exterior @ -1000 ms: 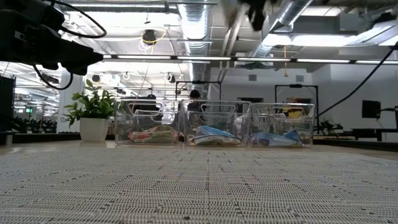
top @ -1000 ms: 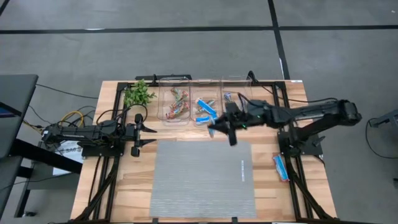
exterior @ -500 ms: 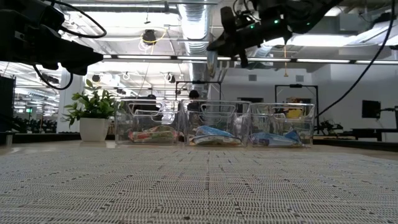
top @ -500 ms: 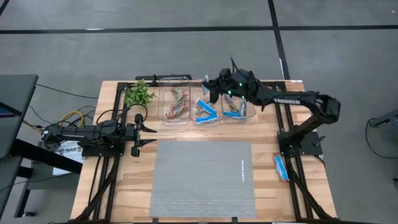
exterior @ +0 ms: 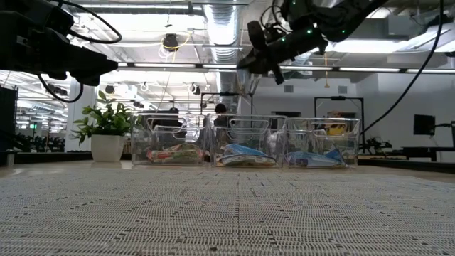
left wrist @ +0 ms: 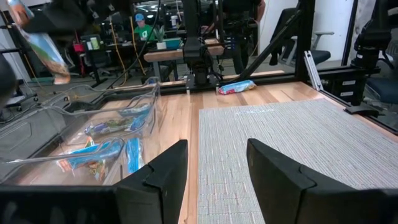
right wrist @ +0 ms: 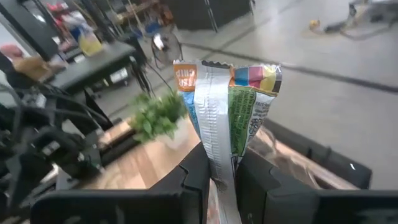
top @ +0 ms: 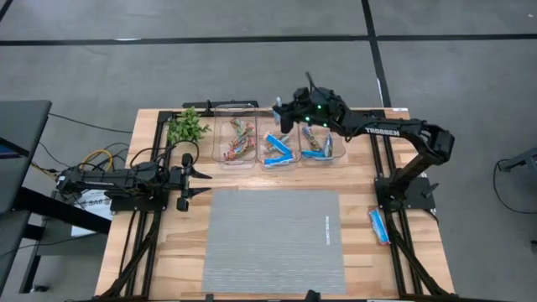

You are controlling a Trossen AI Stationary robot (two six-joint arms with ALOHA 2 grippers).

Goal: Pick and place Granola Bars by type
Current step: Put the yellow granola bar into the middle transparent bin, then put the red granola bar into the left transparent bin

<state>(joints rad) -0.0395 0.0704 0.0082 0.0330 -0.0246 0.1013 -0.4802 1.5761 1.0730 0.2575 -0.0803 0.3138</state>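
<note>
Mostly sorted: you have three clear bins [top: 236,141] along the upper middle of the high view, and each already holds bars.
Left bin: red/orange-green bars [top: 239,138] lie in it, just right of the potted plant [top: 186,127].
Middle bin: bright blue-and-white bars [top: 276,148] are piled there.
Right bin: more bars [top: 316,144] with blue on the wrappers; you cannot tell the type more exactly from above.
Bar in hand: the right gripper [right wrist: 222,175] is clamped on the lower end of a silvery multicoloured bar [right wrist: 225,109], which stands upright between the fingers.
Look of that bar: flat, crimped foil wrapper, silver down one half, green on the other, orange and yellow-pink patches at its top edge.
Where it is: the right gripper [top: 289,111] hangs above the bins, at the upper centre of the high view, over the far side of the middle bin as far as you can judge.
Still to do: this bar is not yet dropped, and one blue-and-white bar [top: 378,226] lies loose on the wooden table [top: 168,252] at the lower right, beside the grey mat [top: 273,242].
Left gripper: your left gripper [top: 190,178] waits at the mid-left of the high view, fingers spread, holding nothing.
Judgement: you are near the end, with roughly two bars left.
</note>
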